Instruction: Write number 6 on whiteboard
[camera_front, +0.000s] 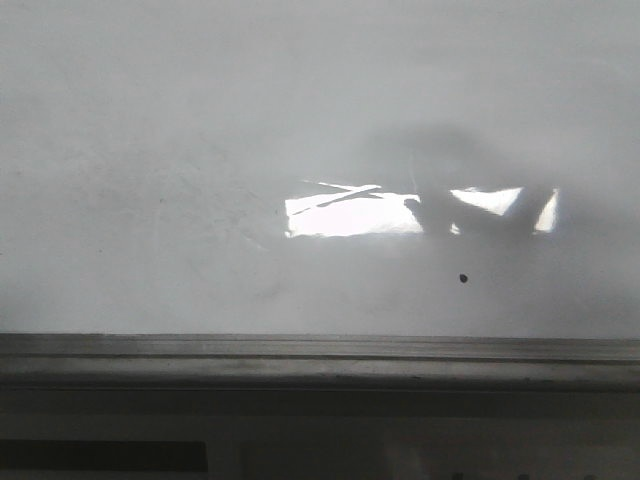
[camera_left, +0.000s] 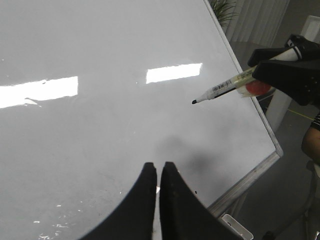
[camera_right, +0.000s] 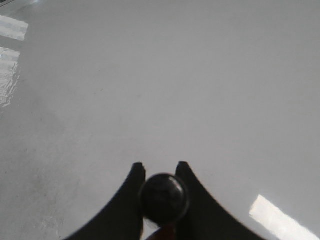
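Board (camera_front: 200, 150) lay flat, glossy, unmarked; no 6 visible yet, only small black dot (camera_front: 463, 277) near rail (camera_front: 300, 350). Right gripper (camera_right: 160, 172) pinched marker (camera_left: 225, 88), jaws clamped round barrel, tip held above board, not touching. Left gripper (camera_left: 159, 172) hovered over board, jaws slightly open, empty. Risks: marker slipping in grip under pressure; tip skating on gloss, stroke faint or broken; loop running off near edge.

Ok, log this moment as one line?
right gripper: holding black-tipped marker above board | left gripper: slightly open, empty | glossy white whiteboard: no 6 drawn yet
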